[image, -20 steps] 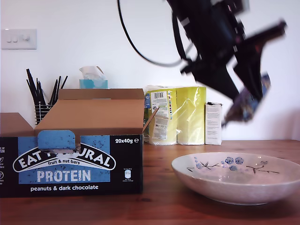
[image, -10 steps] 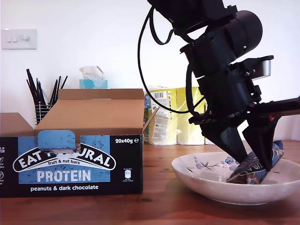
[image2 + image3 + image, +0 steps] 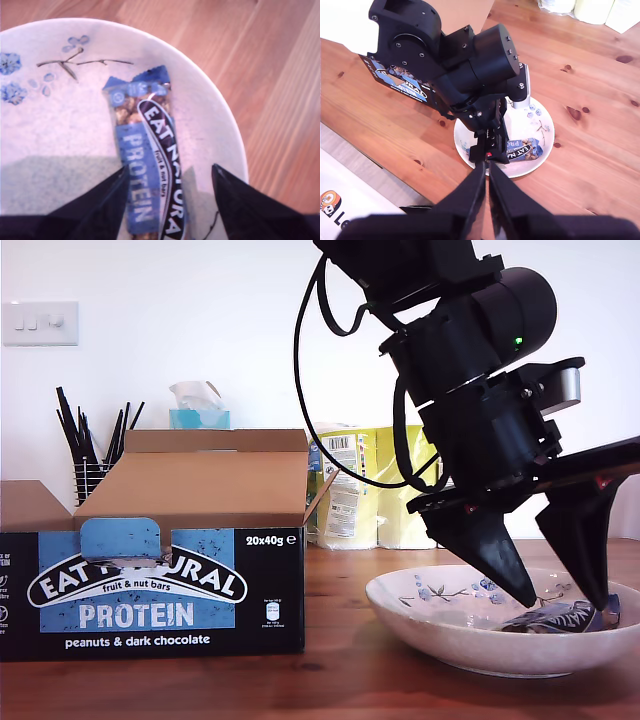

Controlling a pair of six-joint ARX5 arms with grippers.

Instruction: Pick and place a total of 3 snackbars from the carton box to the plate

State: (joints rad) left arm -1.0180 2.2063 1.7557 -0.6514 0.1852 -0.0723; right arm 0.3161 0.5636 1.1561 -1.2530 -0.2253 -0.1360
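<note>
My first gripper stands over the plate with its jaws spread wide and nothing between them; its dark fingers flank a snackbar that lies flat in the plate, and whether the tips touch the wrapper I cannot tell; the wrapper reads "EAT NATURAL" in white on a black band, "PROTEIN" in pale letters on blue, and "fruit & nut bars" in small print; a clear window near its crimped end shows nuts. In the exterior view the bar lies low in the plate toward that view's right, between the finger tips; blue flowers and a dark twig mark the plate's inner wall.

My second gripper hangs high above the table, looking down on the first arm and the plate; its jaws are pressed together with nothing in them.

The box stands at the exterior view's left, flaps up, well apart from the plate; its front reads "EAT NATURAL", "fruit & nut bars", "PROTEIN", "peanuts & dark chocolate" and "20x40g"; what lies inside is hidden. Behind it are a teal tissue box, a wire holder of black sticks and a wall switch; behind the plate stand yellow-wrapped rolls with a barcode label and a small white carton, its print too small to read.
</note>
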